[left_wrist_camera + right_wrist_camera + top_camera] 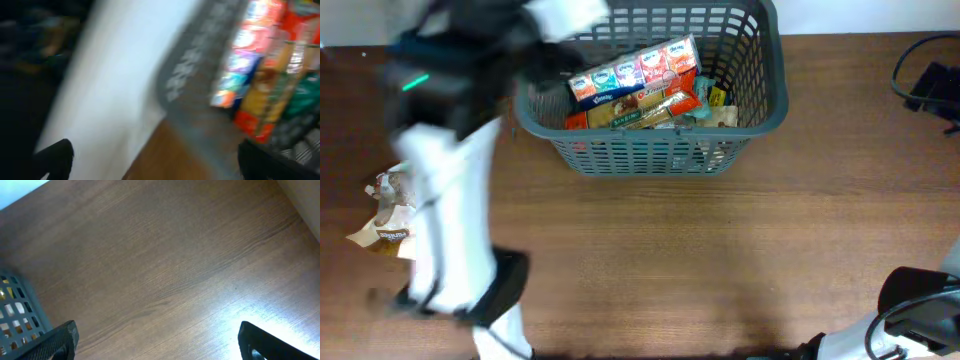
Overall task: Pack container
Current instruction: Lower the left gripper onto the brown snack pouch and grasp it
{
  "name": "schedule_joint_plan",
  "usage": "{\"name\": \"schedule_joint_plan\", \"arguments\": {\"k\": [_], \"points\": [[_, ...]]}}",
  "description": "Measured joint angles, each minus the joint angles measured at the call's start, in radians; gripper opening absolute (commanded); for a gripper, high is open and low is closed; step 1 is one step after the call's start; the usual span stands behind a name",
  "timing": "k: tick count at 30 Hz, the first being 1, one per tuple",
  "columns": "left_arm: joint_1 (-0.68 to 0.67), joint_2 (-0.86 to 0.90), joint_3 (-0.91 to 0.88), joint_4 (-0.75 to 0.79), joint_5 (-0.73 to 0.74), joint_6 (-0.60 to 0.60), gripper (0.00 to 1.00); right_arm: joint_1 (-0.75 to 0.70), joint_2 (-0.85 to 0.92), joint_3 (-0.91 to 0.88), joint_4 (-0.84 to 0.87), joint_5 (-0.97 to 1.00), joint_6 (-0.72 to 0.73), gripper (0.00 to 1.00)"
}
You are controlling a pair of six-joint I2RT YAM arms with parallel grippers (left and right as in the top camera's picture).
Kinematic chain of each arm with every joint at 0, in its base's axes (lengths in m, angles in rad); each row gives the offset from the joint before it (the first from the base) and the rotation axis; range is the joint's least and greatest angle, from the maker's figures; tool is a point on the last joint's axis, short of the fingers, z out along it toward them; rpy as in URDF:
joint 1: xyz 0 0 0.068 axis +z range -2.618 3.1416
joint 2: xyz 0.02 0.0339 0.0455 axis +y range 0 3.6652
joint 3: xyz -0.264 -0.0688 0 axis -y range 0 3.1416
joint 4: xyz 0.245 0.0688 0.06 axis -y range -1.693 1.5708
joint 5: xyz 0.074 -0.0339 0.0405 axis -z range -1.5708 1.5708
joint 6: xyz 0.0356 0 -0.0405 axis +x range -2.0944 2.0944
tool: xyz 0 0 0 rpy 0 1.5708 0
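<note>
At the upper middle of the overhead frame the container (655, 152) stands on the counter (720, 260), close to its far edge, and it is already partly filled. A row of small coloured packets (635, 68) lies on top of a longer orange packet (638, 110), and the pile lies well below the rim.

The left arm (450, 230) crosses the left side of the frame and is much blurred. In its wrist view the left tool (160, 162) is spread wide with nothing between the fingers, high above the left end of the container. The right tool (165, 342) is also spread wide and empty, high over bare counter at the upper right.

I judge the main risk to be a knock. A fast arm that comes down near the rim may push the container or tip the top packets over the edge. One crumpled loose packet (386, 215) lies at the far left, partly under the arm. Its creased film may slip from a grasp, or the arm may sweep it off the counter.

Little writing can be read. The small packets show the name Kleenex, and the pale lettering on the loose packet is too small.
</note>
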Motion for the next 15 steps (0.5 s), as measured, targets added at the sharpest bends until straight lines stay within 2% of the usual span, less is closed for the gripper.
{"name": "schedule_joint_plan", "arguments": {"k": [3, 7, 9, 10, 11, 15], "points": [[0.132, -0.185, -0.123, 0.040, 0.006, -0.007, 0.97, 0.000, 0.000, 0.000, 0.000, 0.000, 0.000, 0.99], [0.288, -0.420, -0.417, 0.123, 0.014, -0.024, 0.96, 0.000, 0.000, 0.000, 0.000, 0.000, 0.000, 0.99], [0.366, -0.515, -0.598, 0.152, 0.016, -0.051, 0.90, 0.000, 0.000, 0.000, 0.000, 0.000, 0.000, 0.99], [0.400, -0.546, -0.681, 0.159, 0.018, -0.066, 0.89, 0.000, 0.000, 0.000, 0.000, 0.000, -0.001, 0.99], [0.435, -0.563, -0.763, 0.166, 0.019, -0.089, 0.83, 0.000, 0.000, 0.000, -0.001, 0.000, 0.000, 0.99], [0.580, -0.548, -1.089, 0.227, 0.003, -0.240, 0.83, 0.000, 0.000, 0.000, -0.001, 0.000, 0.000, 0.99]]}}
